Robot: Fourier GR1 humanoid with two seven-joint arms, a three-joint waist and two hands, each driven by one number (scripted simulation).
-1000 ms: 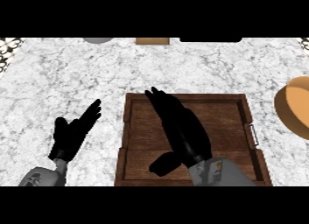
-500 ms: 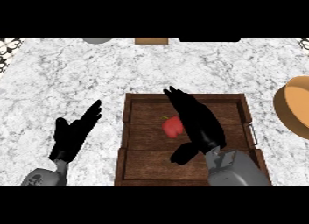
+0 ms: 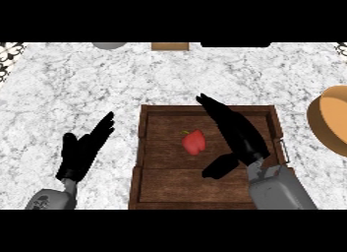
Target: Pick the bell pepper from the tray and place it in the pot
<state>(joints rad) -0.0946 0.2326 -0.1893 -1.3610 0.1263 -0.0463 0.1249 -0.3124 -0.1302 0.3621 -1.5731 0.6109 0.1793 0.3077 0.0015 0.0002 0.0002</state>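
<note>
Our right hand [image 3: 238,135] reaches over the wooden tray [image 3: 161,184] with its fingers straight and held together, pointing toward the tray's far left corner, and its thumb spread out toward the near left. It holds nothing. We see the red bell pepper [image 3: 194,141] lying on the tray's floor just to the left of that hand, in the gap between the fingers and the thumb; whether the palm's edge touches it we cannot tell. The pepper sits near the middle of the tray, its small green stem toward the far side. Our grey right forearm [image 3: 277,189] comes in from the lower edge over the tray's near right corner.

Our left hand [image 3: 85,150] rests open over the marble counter [image 3: 74,83] to the left of the tray, fingers straight and angled up toward the far right, clear of the tray's wall.

We see the pot [image 3: 339,123], tan-coloured with a round rim, at the right edge of the view, standing on the counter well apart from the pepper and to the right of the tray's handle [image 3: 283,150].
</note>
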